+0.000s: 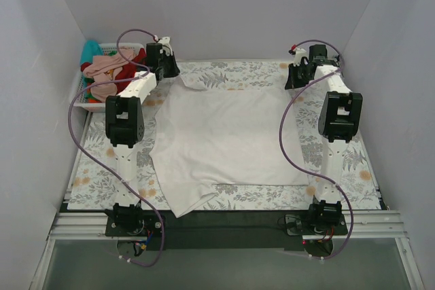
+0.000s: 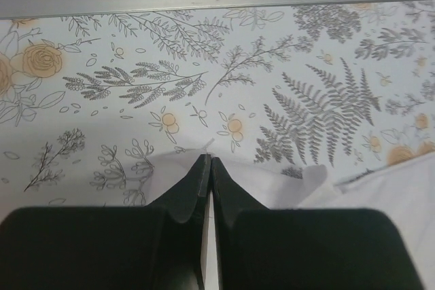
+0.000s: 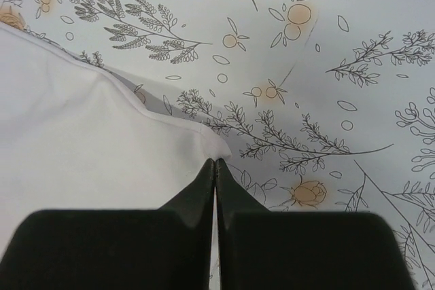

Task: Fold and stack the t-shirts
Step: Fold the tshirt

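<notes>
Stretching far forward, the left hand (image 2: 207,160) and right hand (image 3: 215,162) each clamp a white t-shirt (image 1: 224,134) corner.

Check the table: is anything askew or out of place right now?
The white t-shirt lies skewed: its near-left corner reaches past the table's near edge, with a small flap turned over there. The left gripper and right gripper are shut on its far corners. Nothing else stands out.

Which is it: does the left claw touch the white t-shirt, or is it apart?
Touching. The left wrist view shows the left claw shut on a corner of the white t-shirt, cloth pinched between its tips.
</notes>
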### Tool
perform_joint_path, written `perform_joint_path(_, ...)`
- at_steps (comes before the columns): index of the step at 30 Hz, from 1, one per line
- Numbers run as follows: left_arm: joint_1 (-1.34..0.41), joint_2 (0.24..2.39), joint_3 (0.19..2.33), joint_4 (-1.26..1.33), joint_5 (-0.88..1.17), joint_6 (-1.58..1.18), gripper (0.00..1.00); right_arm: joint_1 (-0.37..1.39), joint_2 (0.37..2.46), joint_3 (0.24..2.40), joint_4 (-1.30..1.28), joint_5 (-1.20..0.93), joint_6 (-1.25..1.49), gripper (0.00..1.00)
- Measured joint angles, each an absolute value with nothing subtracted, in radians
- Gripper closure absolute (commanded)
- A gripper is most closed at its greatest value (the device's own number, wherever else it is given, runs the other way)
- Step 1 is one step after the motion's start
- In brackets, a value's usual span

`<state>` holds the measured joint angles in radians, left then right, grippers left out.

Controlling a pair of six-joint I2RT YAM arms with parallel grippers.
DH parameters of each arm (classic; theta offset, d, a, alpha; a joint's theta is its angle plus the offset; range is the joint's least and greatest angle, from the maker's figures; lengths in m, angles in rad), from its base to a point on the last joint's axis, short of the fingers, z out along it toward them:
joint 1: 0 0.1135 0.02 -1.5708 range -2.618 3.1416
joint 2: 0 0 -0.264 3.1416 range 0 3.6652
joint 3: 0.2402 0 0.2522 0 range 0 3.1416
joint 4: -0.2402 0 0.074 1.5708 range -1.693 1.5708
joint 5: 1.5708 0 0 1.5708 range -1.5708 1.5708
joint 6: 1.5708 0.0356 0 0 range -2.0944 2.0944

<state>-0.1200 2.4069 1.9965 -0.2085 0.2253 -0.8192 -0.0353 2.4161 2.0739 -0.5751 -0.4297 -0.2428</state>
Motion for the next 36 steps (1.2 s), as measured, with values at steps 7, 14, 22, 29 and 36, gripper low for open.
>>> perform_joint_path(7,-0.12,2.15,1.785,-0.176,0.241,-0.82,1.0,-0.035,2.321,2.016,-0.572,-0.441,-0.263,0.99)
perform_joint_path(14,-0.12,1.949,1.553,-0.167,0.24,-0.823,1.0,-0.037,2.249,1.951,-0.572,-0.457,-0.292,0.99)
perform_joint_path(22,-0.12,1.747,1.351,-0.204,0.234,-0.828,1.0,-0.059,2.177,1.848,-0.58,-0.476,-0.337,0.99)
perform_joint_path(29,-0.12,1.578,1.206,-0.249,0.232,-0.826,1.0,-0.077,2.12,1.785,-0.589,-0.486,-0.386,0.99)
perform_joint_path(36,-0.12,1.485,1.065,-0.32,0.231,-0.818,1.0,-0.078,2.068,1.674,-0.606,-0.497,-0.449,0.99)
